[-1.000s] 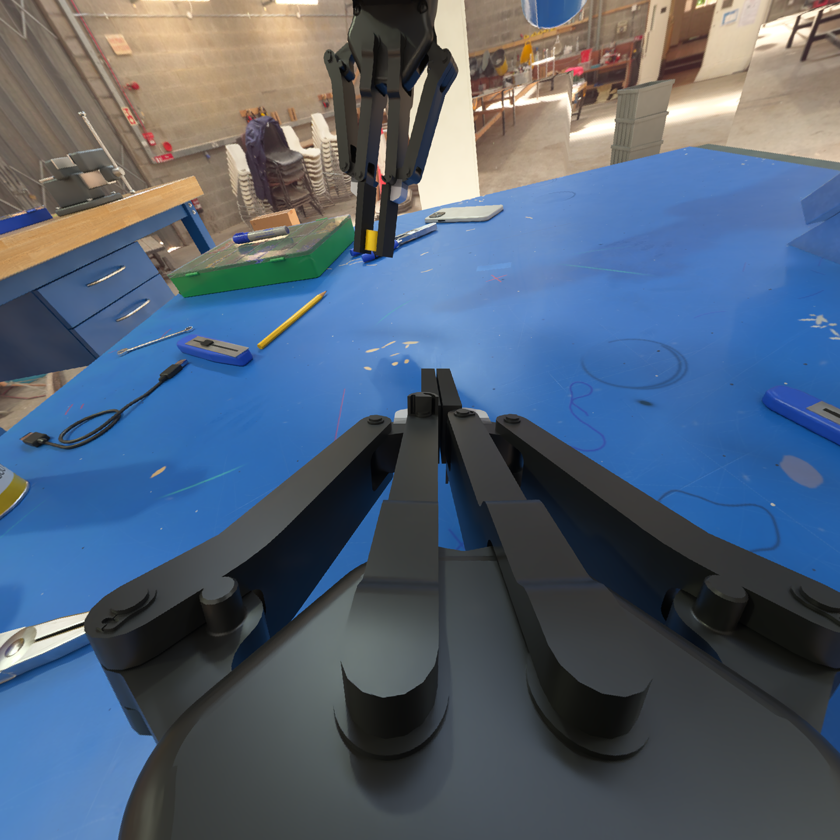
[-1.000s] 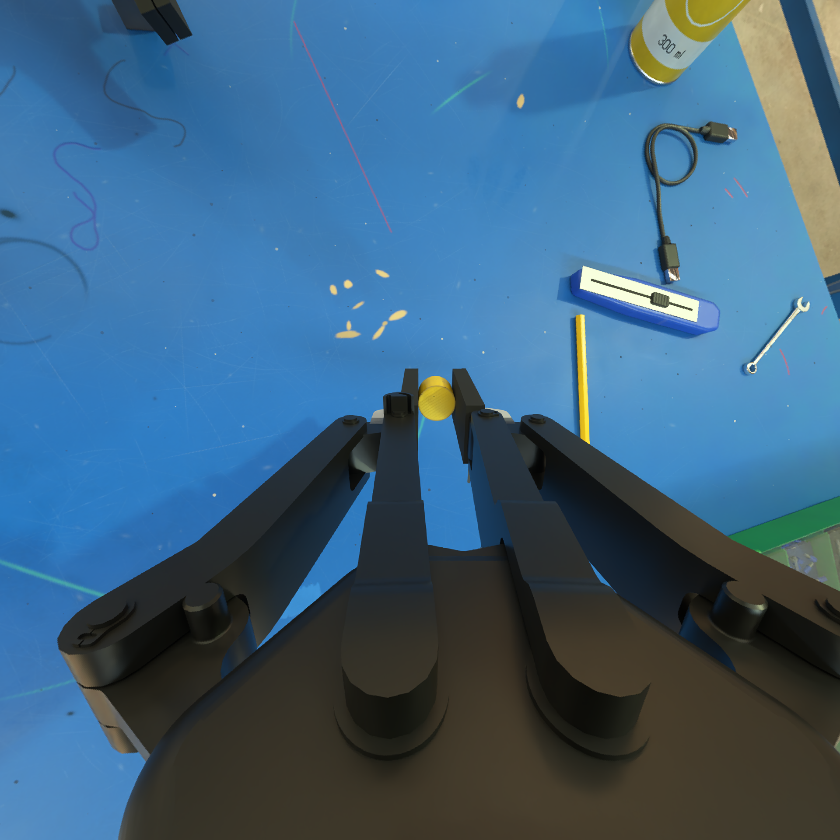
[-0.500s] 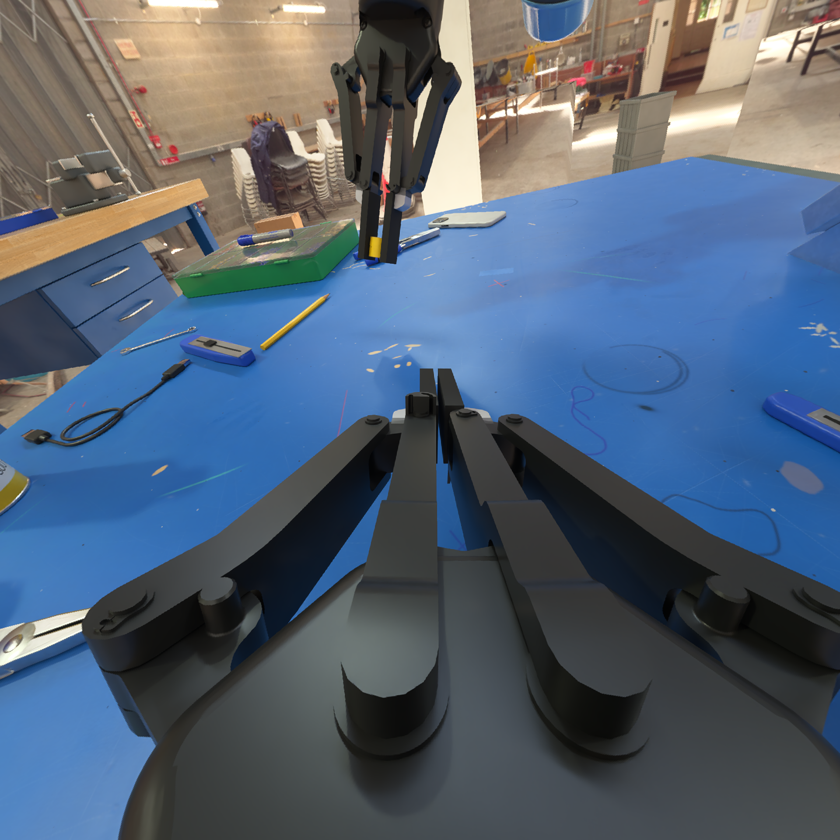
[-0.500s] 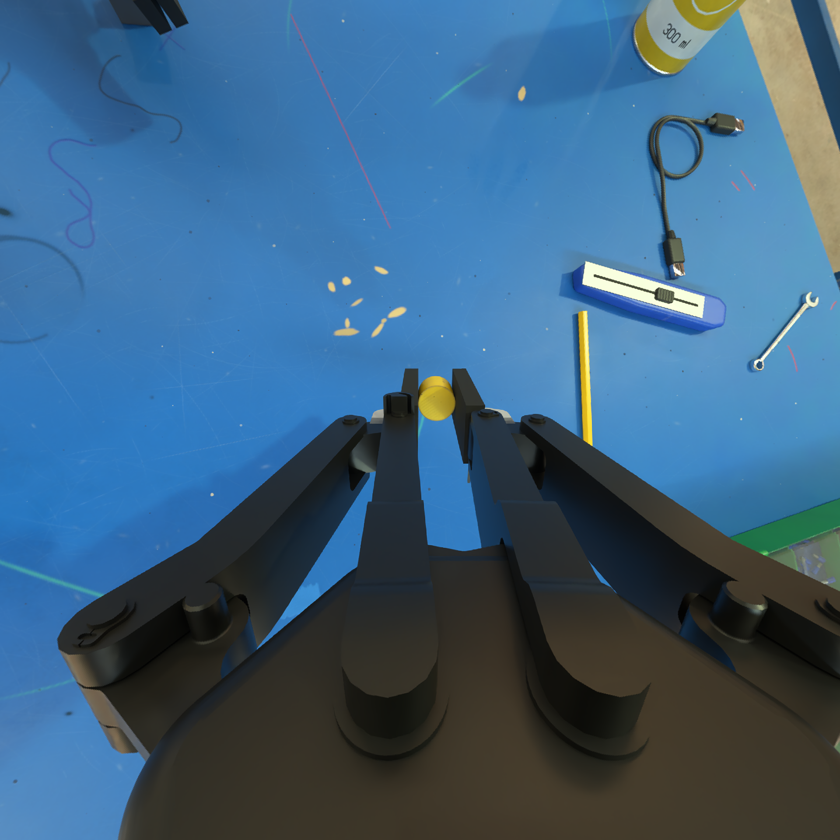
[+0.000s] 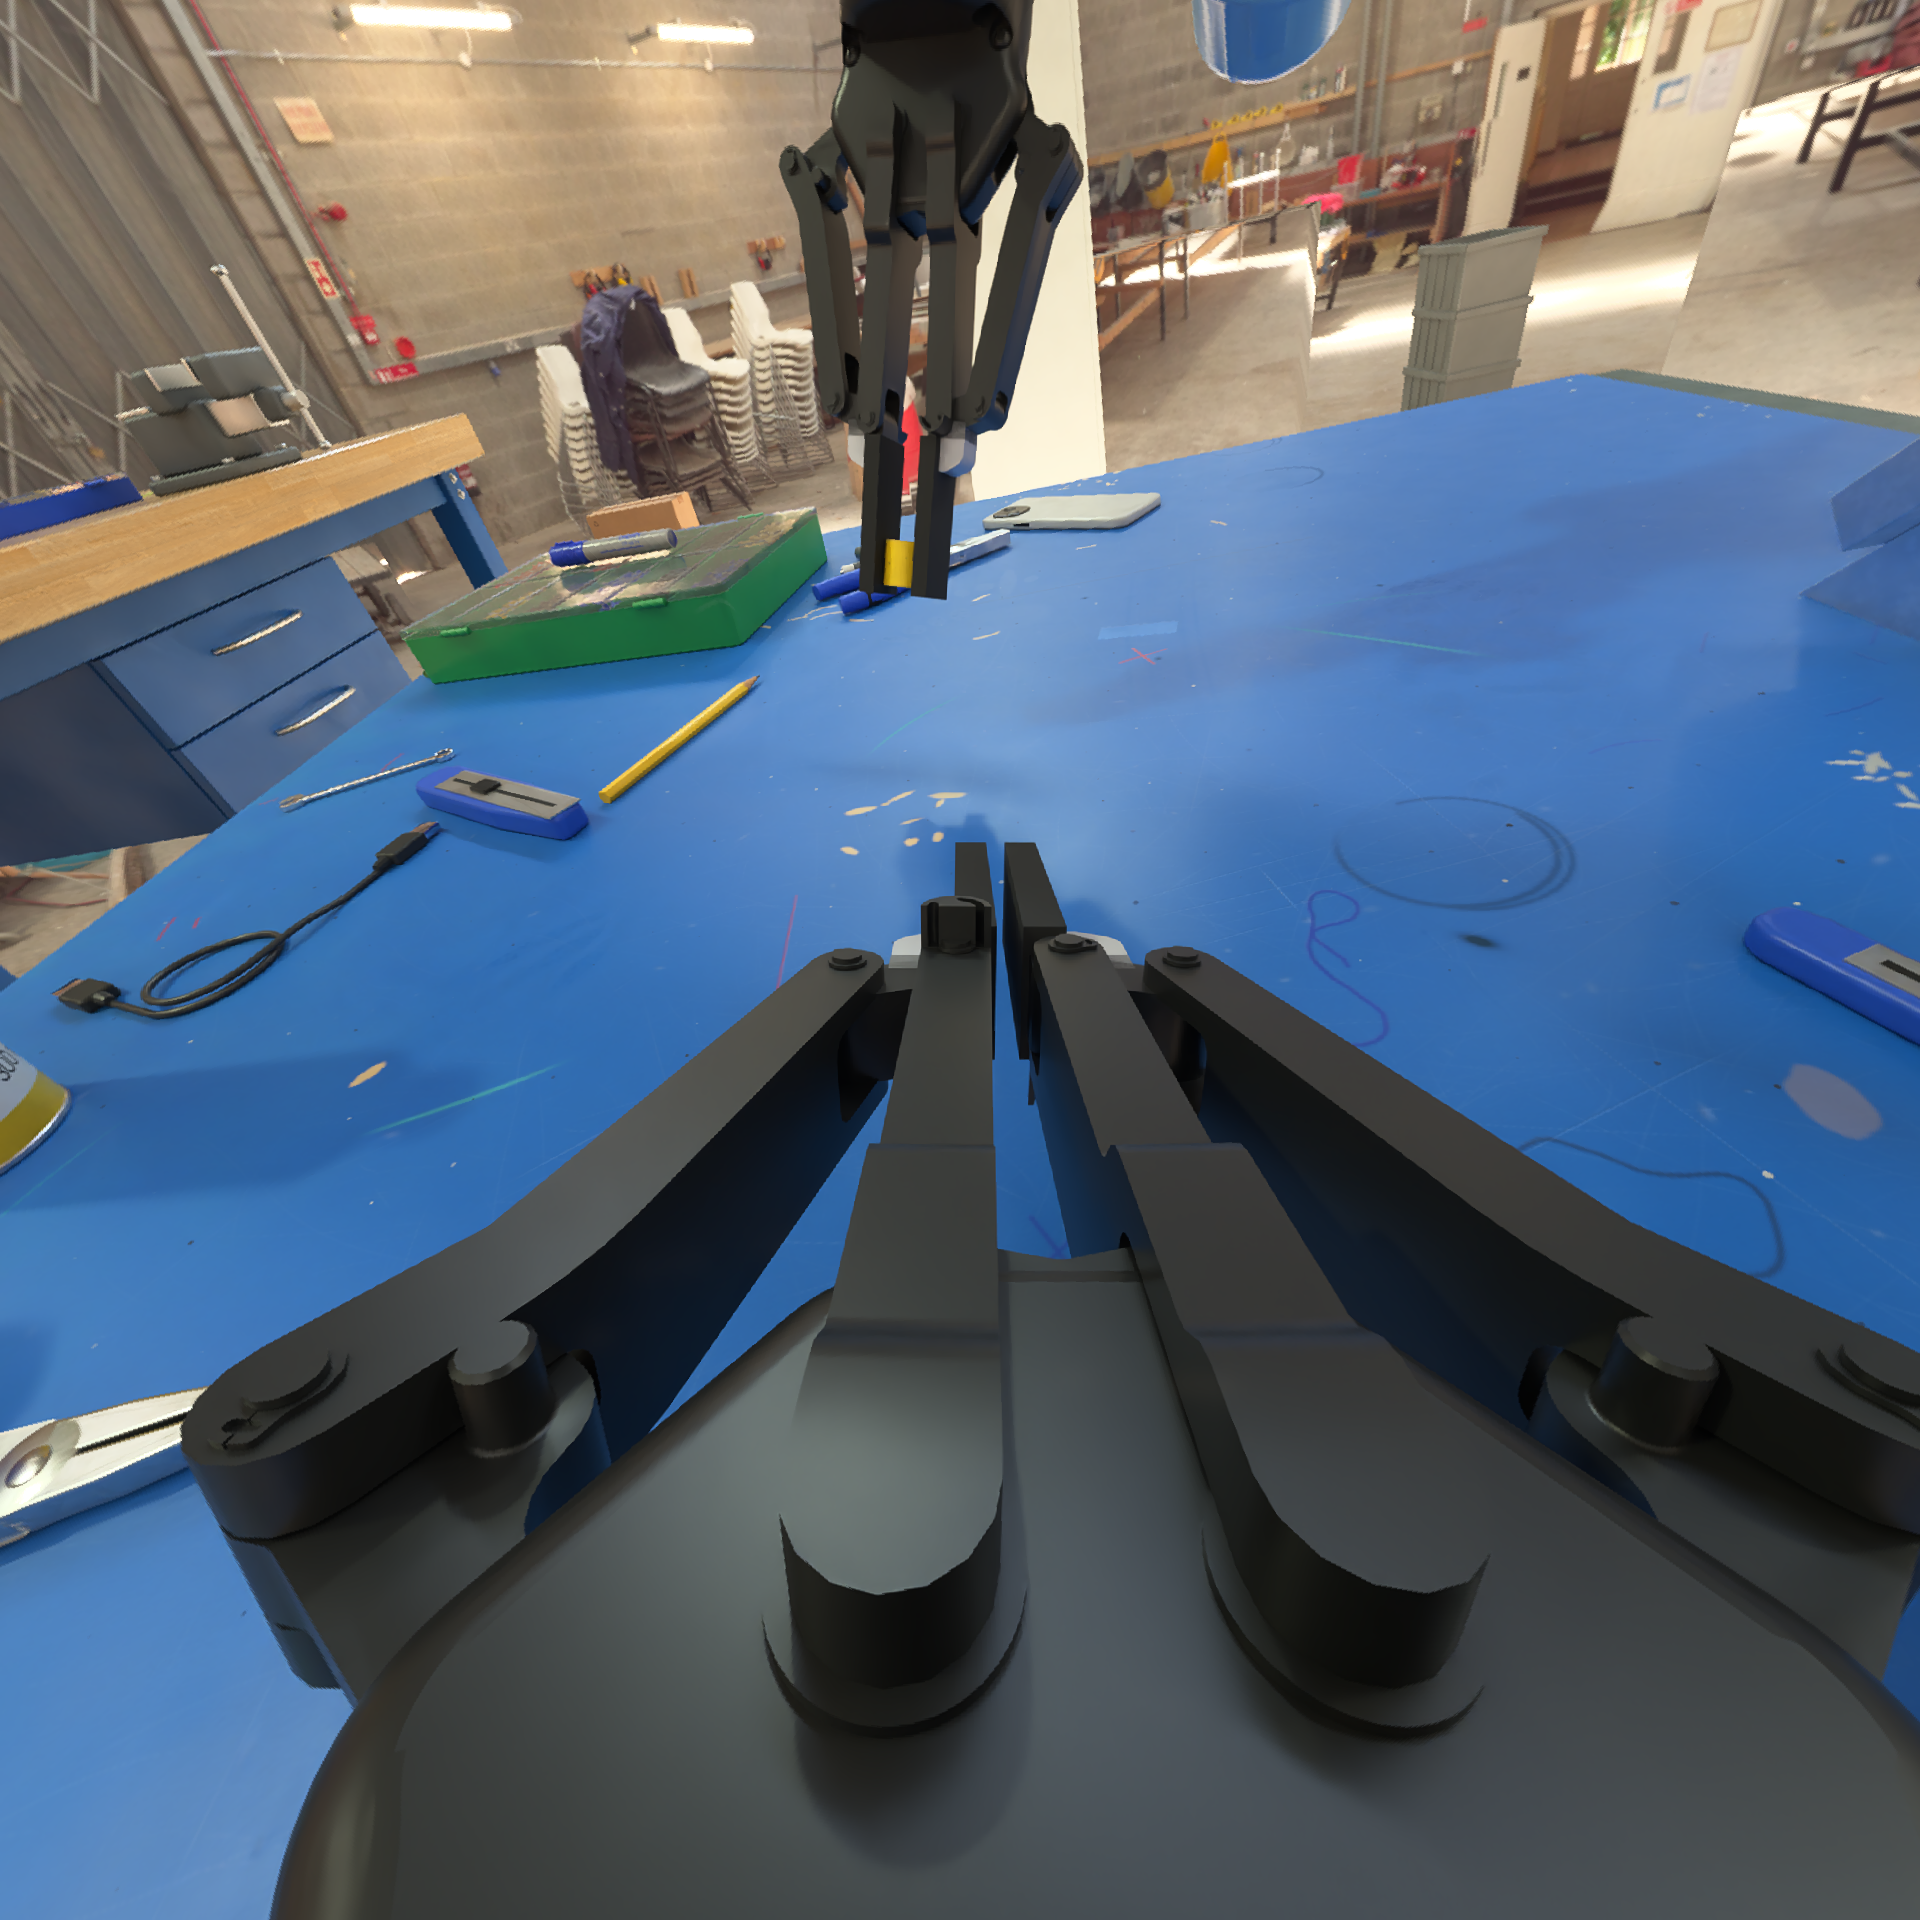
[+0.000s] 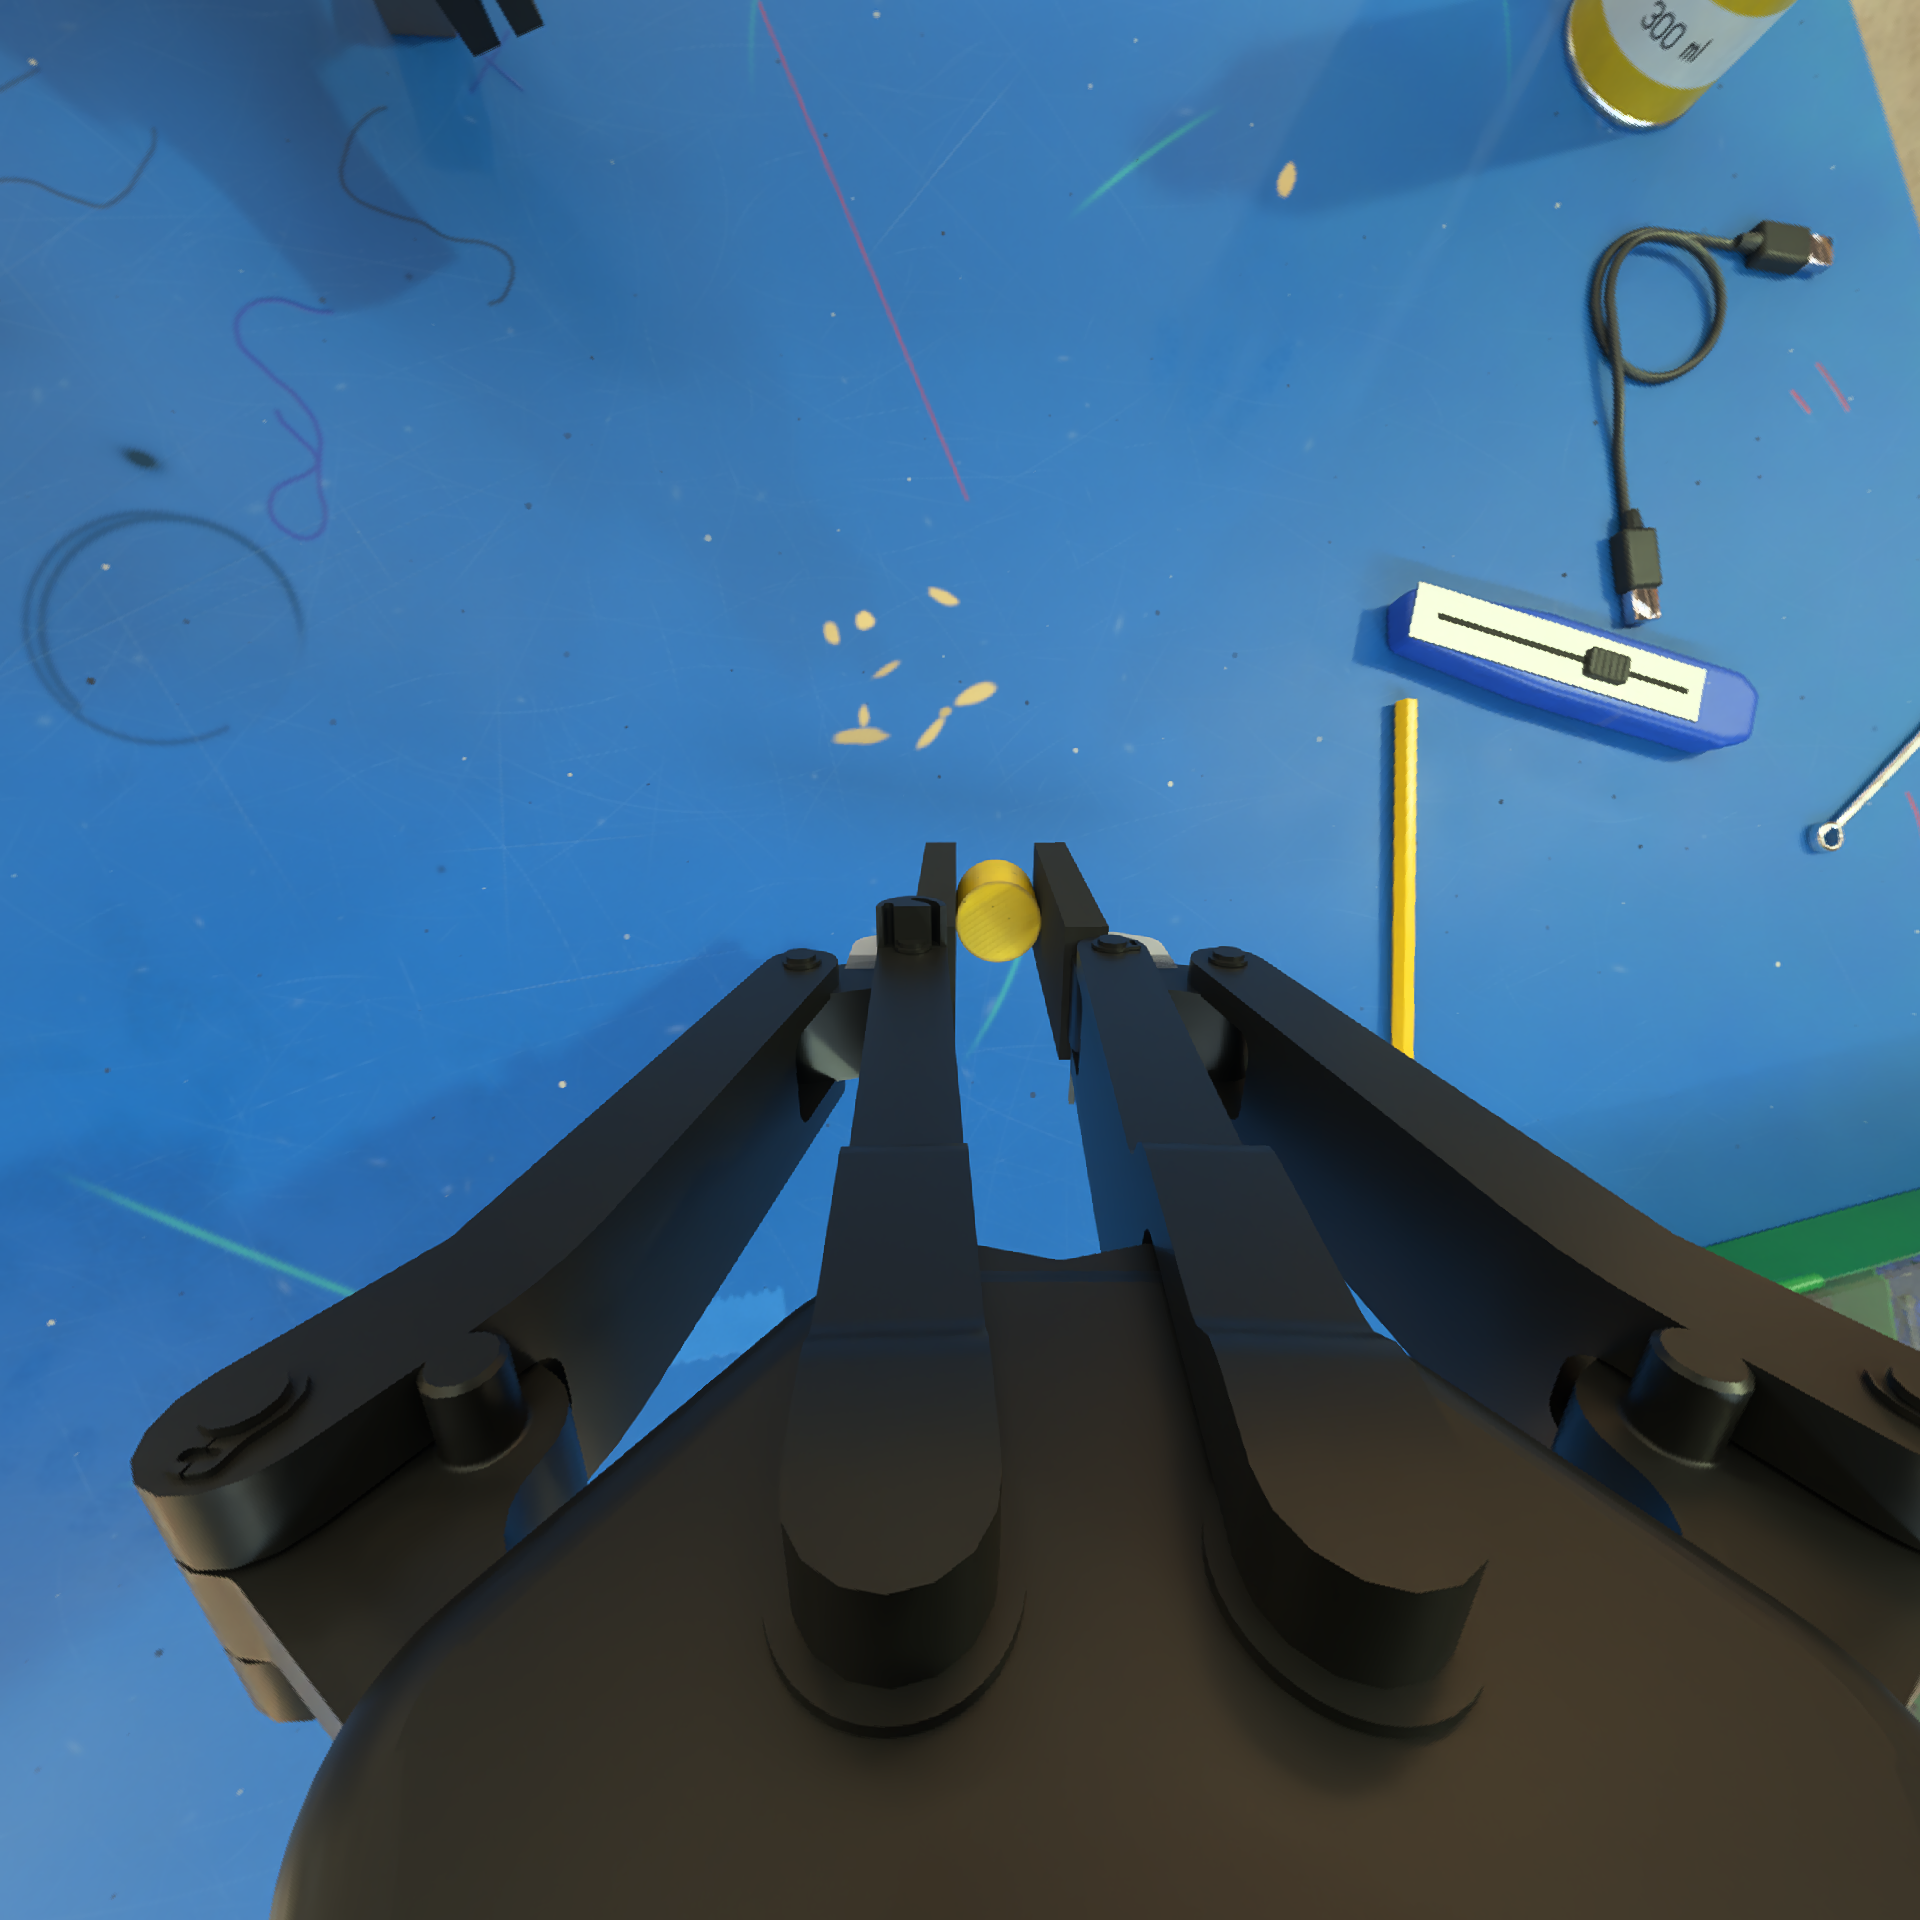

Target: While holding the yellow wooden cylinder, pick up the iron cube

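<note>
Between the two black fingers of the right gripper (image 6: 995,868) sits the yellow wooden cylinder (image 6: 997,914), short and stubby, its round flat end faintly grained and turned toward the wrist camera; the jaws are narrowed onto its sides and hold it clear above the blue table (image 6: 623,883). From the left wrist view the same cylinder (image 5: 899,564) shows as a small yellow block pinched at the tips of the far gripper (image 5: 914,582), which hangs straight down over the table's back part. The left gripper (image 5: 994,868) is low over the middle of the table with its fingers drawn nearly together, a thin slit between them and nothing in it. The iron cube cannot be made out in either view. The table top is scuffed, with pale flecks (image 6: 904,675), thin coloured scratches and a dark ring mark (image 6: 156,623). On it lie a yellow pencil (image 6: 1405,873), a blue utility knife (image 6: 1569,665), a coiled black cable (image 6: 1652,364), a small spanner (image 5: 364,779), a yellow can (image 6: 1652,52), a green case (image 5: 623,608) and a phone (image 5: 1075,509). Beyond stands a workshop with block walls, stacked chairs (image 5: 675,405) and a wooden-topped bench (image 5: 229,509)
</note>
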